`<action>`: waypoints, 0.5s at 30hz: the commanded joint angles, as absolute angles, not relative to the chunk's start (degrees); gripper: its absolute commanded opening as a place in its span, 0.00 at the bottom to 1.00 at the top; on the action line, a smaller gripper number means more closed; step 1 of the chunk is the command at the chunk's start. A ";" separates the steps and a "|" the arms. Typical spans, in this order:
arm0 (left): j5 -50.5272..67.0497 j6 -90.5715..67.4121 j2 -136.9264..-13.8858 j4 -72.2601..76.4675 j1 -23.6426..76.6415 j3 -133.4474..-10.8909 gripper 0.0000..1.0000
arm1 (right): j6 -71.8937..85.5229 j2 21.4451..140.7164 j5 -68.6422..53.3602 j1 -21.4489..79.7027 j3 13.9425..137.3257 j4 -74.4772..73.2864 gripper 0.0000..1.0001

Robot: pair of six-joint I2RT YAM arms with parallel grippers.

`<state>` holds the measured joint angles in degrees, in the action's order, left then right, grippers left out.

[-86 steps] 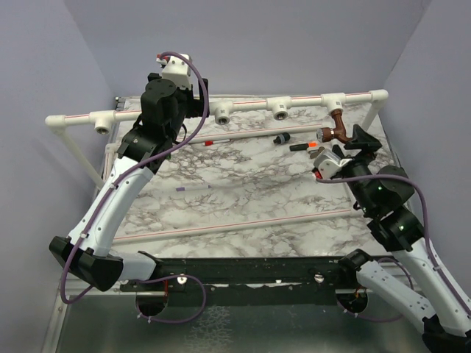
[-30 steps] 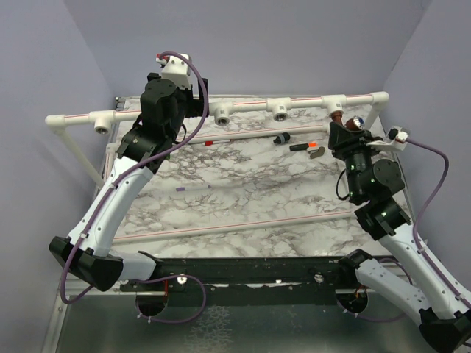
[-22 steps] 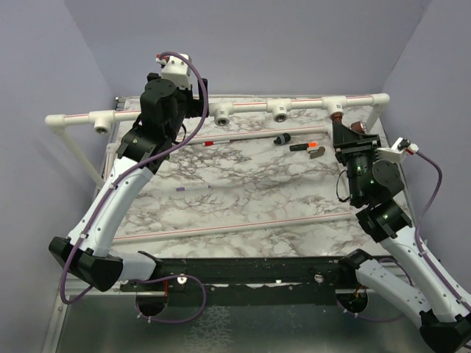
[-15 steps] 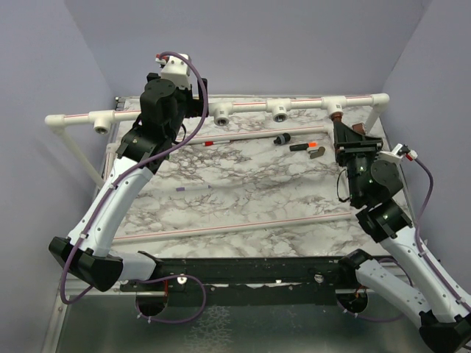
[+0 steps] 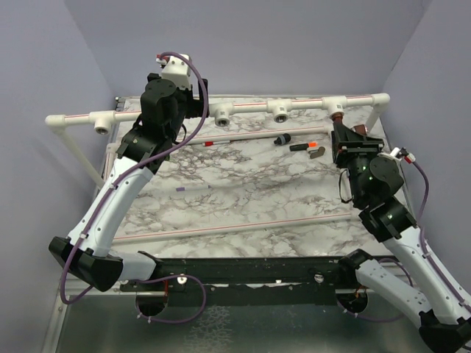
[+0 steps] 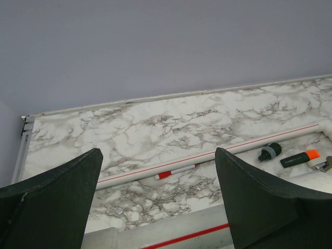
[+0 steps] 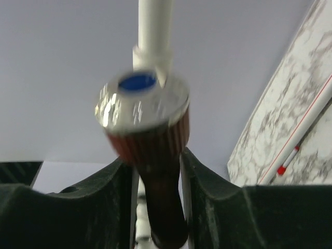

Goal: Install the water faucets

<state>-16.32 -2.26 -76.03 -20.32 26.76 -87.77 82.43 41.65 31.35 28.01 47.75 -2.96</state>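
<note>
Your right claw [image 7: 155, 167] is opening around the reddish-brown faucet [image 7: 151, 139], which seems seated in the rightmost T-fitting [image 5: 335, 105], though blur hides the joint. Your left claw [image 6: 157, 155] hangs released over the bench [image 6: 155, 116]. Next, confirm it's snug, then close on it again.

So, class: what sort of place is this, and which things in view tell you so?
Probably a robot lab test cell: left arm and right arm mounted at a marble-patterned tabletop, plain lilac walls close around, a white pipe frame standing in for plumbing.
</note>
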 commanded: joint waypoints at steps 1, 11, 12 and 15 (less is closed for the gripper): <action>-10.32 -1.76 -80.78 -31.45 29.36 -84.73 0.91 | 88.66 40.21 23.36 30.28 49.58 -9.19 0.48; -10.63 -1.58 -81.03 -31.40 29.36 -84.73 0.91 | 80.90 38.08 25.78 30.32 53.29 -18.34 0.79; -10.63 -1.58 -81.08 -31.42 29.36 -84.70 0.91 | 80.06 37.87 26.02 30.29 54.02 -19.58 0.81; -10.55 -1.58 -81.21 -31.42 29.36 -84.89 0.91 | 76.62 36.96 26.81 30.30 55.60 -22.10 0.82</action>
<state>-16.08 -2.26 -76.47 -19.81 27.29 -87.77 82.00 38.35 25.82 30.06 52.66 -15.73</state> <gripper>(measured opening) 0.909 0.811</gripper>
